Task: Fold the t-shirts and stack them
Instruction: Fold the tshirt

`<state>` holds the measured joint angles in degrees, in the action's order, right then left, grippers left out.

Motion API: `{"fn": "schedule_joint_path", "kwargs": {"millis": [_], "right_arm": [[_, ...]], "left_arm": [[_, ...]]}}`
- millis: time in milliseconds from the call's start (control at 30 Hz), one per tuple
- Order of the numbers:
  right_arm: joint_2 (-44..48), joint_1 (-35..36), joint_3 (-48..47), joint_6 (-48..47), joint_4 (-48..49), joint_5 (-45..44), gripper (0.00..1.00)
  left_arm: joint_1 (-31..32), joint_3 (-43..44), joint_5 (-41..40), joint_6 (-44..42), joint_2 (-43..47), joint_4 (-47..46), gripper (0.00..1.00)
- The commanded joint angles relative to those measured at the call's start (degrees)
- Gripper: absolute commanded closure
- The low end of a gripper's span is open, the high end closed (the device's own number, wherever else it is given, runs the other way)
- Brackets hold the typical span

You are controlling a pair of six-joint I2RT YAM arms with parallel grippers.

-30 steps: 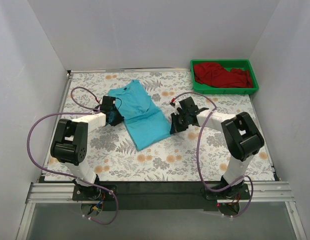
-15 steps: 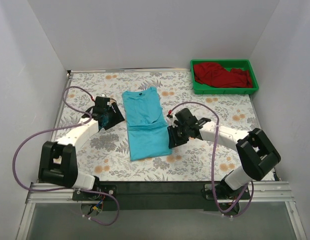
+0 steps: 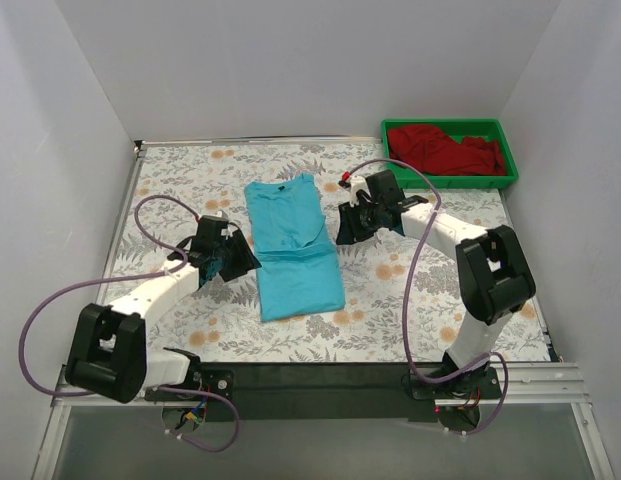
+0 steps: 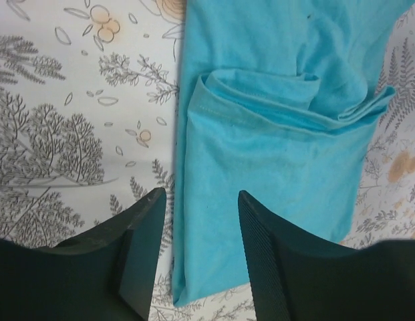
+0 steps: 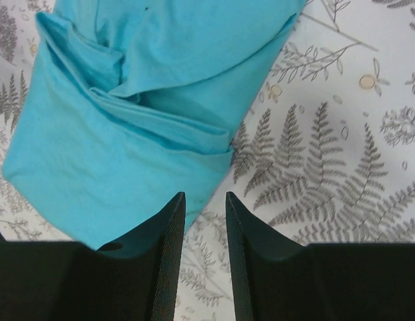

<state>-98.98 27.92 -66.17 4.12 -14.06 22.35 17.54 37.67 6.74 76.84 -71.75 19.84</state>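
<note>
The turquoise-blue t-shirt (image 3: pixel 290 250) lies flat mid-table, folded into a narrow strip with its collar at the far end. My left gripper (image 3: pixel 244 262) sits at the strip's left edge, low down. In the left wrist view its jaws (image 4: pixel 200 197) stand open over the cloth (image 4: pixel 274 134) and hold nothing. My right gripper (image 3: pixel 342 228) is at the strip's right edge, further back. In the right wrist view it (image 5: pixel 204 197) is open, with the cloth's edge (image 5: pixel 127 134) under its left finger. The dark red t-shirt (image 3: pixel 445 150) lies crumpled in the tray.
The green plastic tray (image 3: pixel 450 181) stands at the far right corner. White walls close in the table on three sides. The fern-and-flower tablecloth (image 3: pixel 420 300) covers the whole surface. Purple cables loop beside both arms.
The turquoise shirt swung from a diagonal to a straight strip. Both grippers have opened and let go. The left gripper then slid nearer along the edge, and the right moved further back.
</note>
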Motion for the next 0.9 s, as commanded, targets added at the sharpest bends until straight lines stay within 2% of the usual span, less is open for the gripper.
{"fn": "schedule_joint_path", "kwargs": {"millis": [0,167,467,567,600,667,733,833,867], "right_arm": [[-4.5,-1.3,-4.8,-3.9,2.8,6.3,0.68],[-10.6,-1.8,-9.5,-6.8,2.8,8.9,0.68],[-16.0,-1.7,-11.4,-7.7,2.8,12.0,0.69],[-16.4,-1.7,-11.6,-7.9,2.9,13.9,0.75],[-16.4,-1.7,-11.6,-7.9,2.8,14.3,0.81],[-16.0,-1.7,-11.9,-7.9,2.8,14.5,0.85],[-15.0,-1.7,-12.0,-7.8,2.8,14.2,0.96],[-13.9,-1.7,-12.3,-7.6,2.8,13.8,0.99],[-13.2,-1.7,-12.5,-7.6,2.8,13.7,0.99]], "left_arm": [[-0.2,3.4,-0.3,-1.9,-4.6,-7.9,0.56],[-0.4,7.8,0.9,-3.9,-13.1,-9.2,0.58],[-0.4,9.4,-0.6,-4.9,-17.5,-9.5,0.6],[-0.4,8.9,-1.8,-4.4,-18.2,-9.3,0.66],[-0.4,8.7,-2.3,-4.1,-18.1,-9.2,0.69],[-0.5,8.6,-4.2,-3.4,-17.8,-8.8,0.81],[-0.4,8.3,-5.4,-2.6,-17.6,-8.8,0.89],[-0.4,8.1,-6.0,-2.2,-16.8,-8.7,1.0],[-0.4,8.1,-8.0,-2.1,-16.1,-8.7,1.0]]}}
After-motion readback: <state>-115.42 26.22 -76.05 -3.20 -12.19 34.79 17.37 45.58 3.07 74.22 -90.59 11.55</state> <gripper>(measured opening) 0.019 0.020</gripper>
